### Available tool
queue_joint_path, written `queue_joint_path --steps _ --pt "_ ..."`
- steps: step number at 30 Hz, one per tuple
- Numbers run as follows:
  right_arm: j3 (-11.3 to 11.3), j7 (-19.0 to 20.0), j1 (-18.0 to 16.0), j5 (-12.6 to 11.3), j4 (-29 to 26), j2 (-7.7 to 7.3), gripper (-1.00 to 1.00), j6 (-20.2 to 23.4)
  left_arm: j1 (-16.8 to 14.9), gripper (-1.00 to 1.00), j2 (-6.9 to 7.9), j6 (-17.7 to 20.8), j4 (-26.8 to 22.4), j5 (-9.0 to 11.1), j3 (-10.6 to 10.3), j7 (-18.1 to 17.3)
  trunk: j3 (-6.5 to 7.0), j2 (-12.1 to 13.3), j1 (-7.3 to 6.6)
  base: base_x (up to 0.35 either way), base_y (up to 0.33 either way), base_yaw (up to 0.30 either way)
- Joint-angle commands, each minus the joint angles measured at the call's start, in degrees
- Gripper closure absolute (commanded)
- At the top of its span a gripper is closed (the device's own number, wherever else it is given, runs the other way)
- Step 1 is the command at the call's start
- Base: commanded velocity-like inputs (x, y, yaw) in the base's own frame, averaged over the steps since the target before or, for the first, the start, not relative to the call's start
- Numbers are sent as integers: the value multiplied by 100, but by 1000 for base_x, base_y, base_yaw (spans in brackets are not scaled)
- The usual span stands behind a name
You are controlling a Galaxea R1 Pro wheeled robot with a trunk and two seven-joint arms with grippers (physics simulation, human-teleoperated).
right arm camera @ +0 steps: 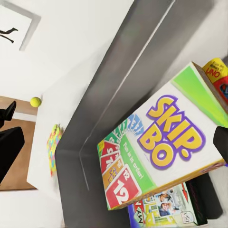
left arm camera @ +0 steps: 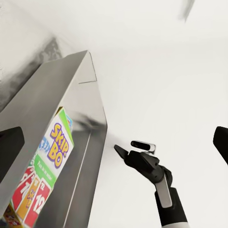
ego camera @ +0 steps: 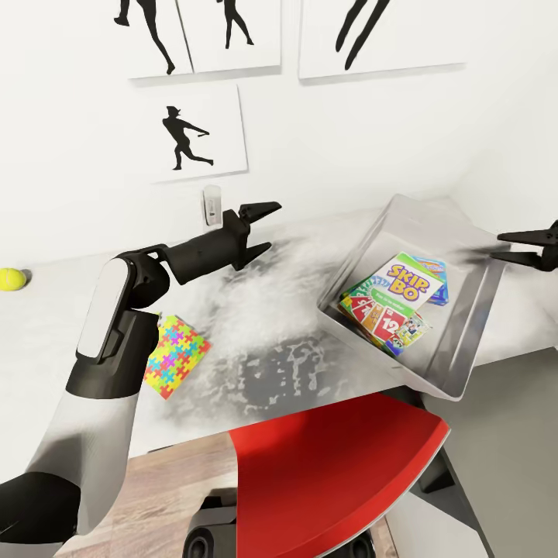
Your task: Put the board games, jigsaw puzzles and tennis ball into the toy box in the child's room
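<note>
In the head view the toy box (ego camera: 457, 325) sits tilted at centre right of the frame, its near corner overhanging the front edge of the table (ego camera: 46, 310). Inside lie the Skip-Bo game (ego camera: 403, 285), a blue box (ego camera: 439, 288) peeking out behind it, and another printed game (ego camera: 409, 329) beneath. The left tool (ego camera: 262, 227) hovers mid-frame with its fingers spread and empty, bare tabletop between it and the toy box. The right tool (ego camera: 525, 245) hangs at the right edge, just above the box's far rim, also spread. A puzzle (ego camera: 177, 355) lies at lower left near the table's front edge; the tennis ball (ego camera: 11, 278) rests at far left.

In the left wrist view the toy box wall (left arm camera: 57, 99) rises at left, the right tool at lower centre.

In the right wrist view the Skip-Bo game fills the centre, the tennis ball at upper left.
</note>
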Motion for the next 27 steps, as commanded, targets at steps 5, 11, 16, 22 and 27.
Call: queue_joint_path --steps 5,11,16,22,27 --pt "-25 181 2 -34 -33 -58 -100 39 17 -100 -4 6 -3 56 -6 58 -8 -10 3 0 0 0" --pt "-62 694 39 -26 -58 -118 -100 4 45 -100 -2 9 -3 46 -60 57 -8 -10 3 0 0 0" --pt "-65 853 65 -22 -62 -133 -100 -15 53 -100 1 10 -3 42 -75 57 -8 -10 3 -1 0 0" --pt "-57 946 86 -14 -65 -139 -100 -28 58 -100 4 10 -3 43 -84 60 -8 -10 3 -67 21 0" --pt "-49 974 89 -1 -70 -140 -100 -33 60 -100 8 10 -3 43 -88 60 -8 -10 3 -171 102 0"
